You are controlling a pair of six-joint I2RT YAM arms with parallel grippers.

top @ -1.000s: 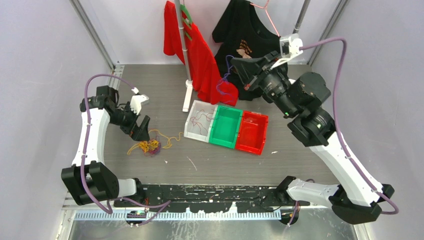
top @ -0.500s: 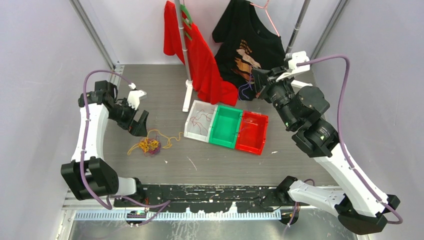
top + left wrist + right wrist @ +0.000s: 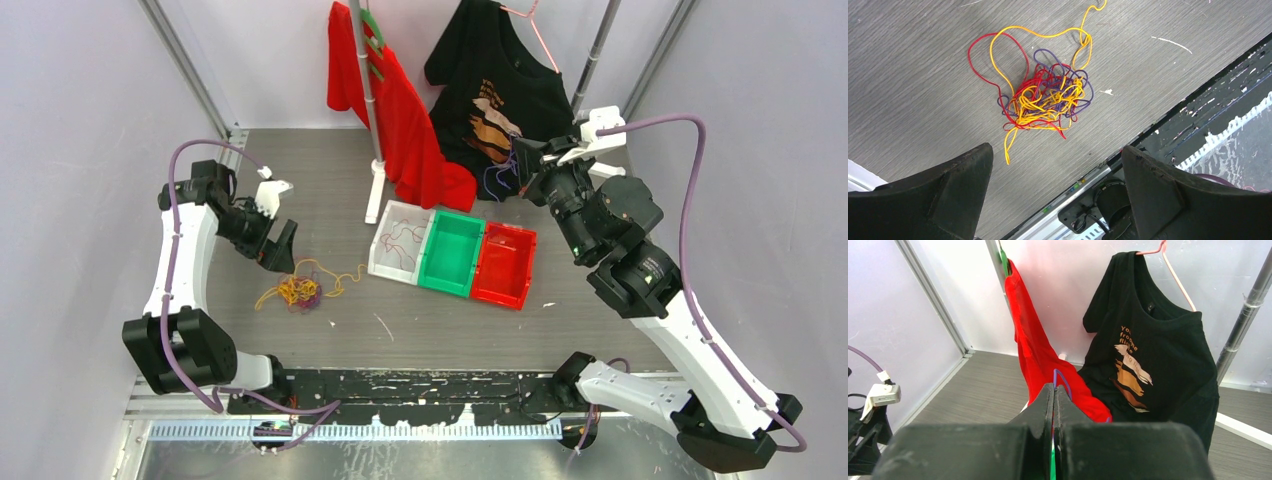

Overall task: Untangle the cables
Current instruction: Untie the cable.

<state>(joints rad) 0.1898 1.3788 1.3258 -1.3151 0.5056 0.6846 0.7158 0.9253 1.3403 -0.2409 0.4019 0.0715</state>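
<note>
My left gripper (image 3: 281,247) (image 3: 1054,165) is released, its two black fingers (image 3: 955,187) spread wide and holding nothing. It hangs over the left part of the worktop (image 3: 600,310), just on the far-left side of the tangle of cables (image 3: 298,291) (image 3: 1048,97). That knot of red, yellow and purple strands lies flat on the grey surface, toward the left edge and somewhat nearer the near edge than the far one. Loose loops of yellow and red stray from it, and one yellow tail runs off toward the middle of the worktop. My right gripper (image 3: 520,166) (image 3: 1053,388) is clenched, jaws pressed together, and raised above the far right part of the worktop. It pinches a thin purple cable (image 3: 490,181) (image 3: 1061,378): a small loop of it arches over my fingertips in the right wrist view, and from above the strand dangles beneath them. Behind it, at the far edge, a red garment (image 3: 400,120) (image 3: 1033,350) and a black T-shirt (image 3: 490,80) (image 3: 1158,340) hang from a rack. In the middle of the worktop three bins stand touching in a row: a white bin (image 3: 376,262) with a few red cables (image 3: 400,238) lying inside, then a green bin (image 3: 455,255), then a red bin (image 3: 505,265).
</note>
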